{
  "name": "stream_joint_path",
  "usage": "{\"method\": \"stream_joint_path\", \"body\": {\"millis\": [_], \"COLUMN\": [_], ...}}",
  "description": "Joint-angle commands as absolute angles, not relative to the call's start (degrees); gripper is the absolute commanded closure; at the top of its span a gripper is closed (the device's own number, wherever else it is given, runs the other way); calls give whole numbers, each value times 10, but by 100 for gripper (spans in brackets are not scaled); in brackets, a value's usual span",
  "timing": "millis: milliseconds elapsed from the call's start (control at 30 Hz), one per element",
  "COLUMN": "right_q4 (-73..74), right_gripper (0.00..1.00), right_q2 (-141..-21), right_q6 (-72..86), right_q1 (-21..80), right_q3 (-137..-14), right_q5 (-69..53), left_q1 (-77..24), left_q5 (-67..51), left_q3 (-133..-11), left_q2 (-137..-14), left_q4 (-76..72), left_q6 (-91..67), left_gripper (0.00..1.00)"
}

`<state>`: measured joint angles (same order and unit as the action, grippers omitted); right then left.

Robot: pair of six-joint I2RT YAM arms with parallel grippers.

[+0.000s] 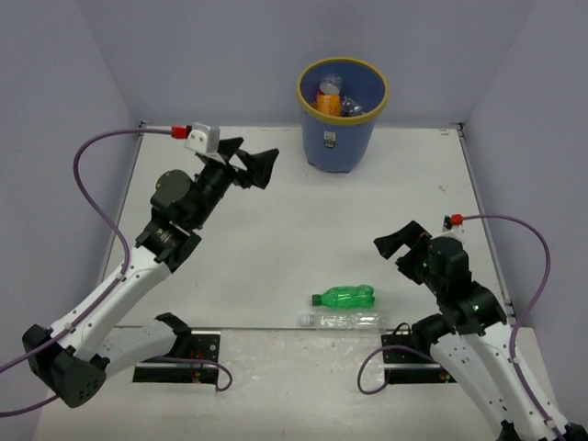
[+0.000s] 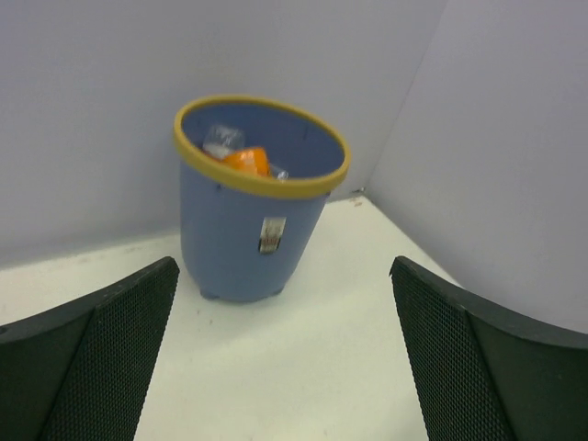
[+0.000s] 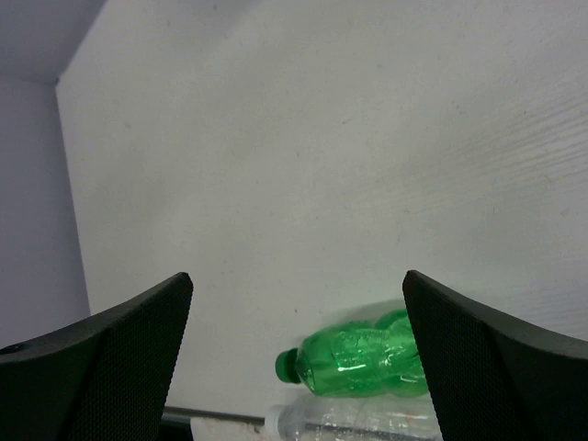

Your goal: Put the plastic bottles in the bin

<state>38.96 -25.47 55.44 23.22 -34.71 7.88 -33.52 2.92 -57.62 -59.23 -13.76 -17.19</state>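
The blue bin (image 1: pixel 341 127) with a yellow rim stands at the far middle of the table and holds an orange bottle (image 1: pixel 329 99) and clear bottles. It also shows in the left wrist view (image 2: pixel 248 220). A green bottle (image 1: pixel 344 297) and a plain clear bottle (image 1: pixel 340 320) lie side by side near the front edge; both show in the right wrist view, the green bottle (image 3: pixel 358 356) and the clear bottle (image 3: pixel 349 424). My left gripper (image 1: pixel 252 163) is open and empty, left of the bin. My right gripper (image 1: pixel 401 244) is open and empty, right of and above the green bottle.
Pale walls close the table at the back and both sides. A seam or table edge (image 1: pixel 276 327) runs just in front of the two lying bottles. Purple cables (image 1: pixel 87 165) loop beside each arm.
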Motion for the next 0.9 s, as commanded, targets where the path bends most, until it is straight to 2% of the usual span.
{"method": "stream_joint_path", "body": {"millis": [0,100,267,467,633,867], "right_q4": [468,501,543,576,511,461], "right_gripper": [1,1,1,1,1,1], "right_q2": [-355,-402,-454,-543,-580,-631], "right_q6": [530,518,538,609,643,657], "right_q1": [233,238,284,385,396,411], "right_q3": [-387,-413,-451,-488,-457,-438], "right_q5": [-16,-29,3,85,61,53], "left_q1": [-336,-335,-336,-335,-334,-335], "left_q5": [63,93,230,271,323,311], "left_q3": [-466,-401,-349,-290,-279,-281], "left_q2": [-520,-487,-454,-408,-415,-436], "left_q4": [-114,-93,-40,-71,-60,-74], "left_q6": [-205,-205,-259,-252,-255,-252], "left_gripper": [0,0,0,0,0,0]}}
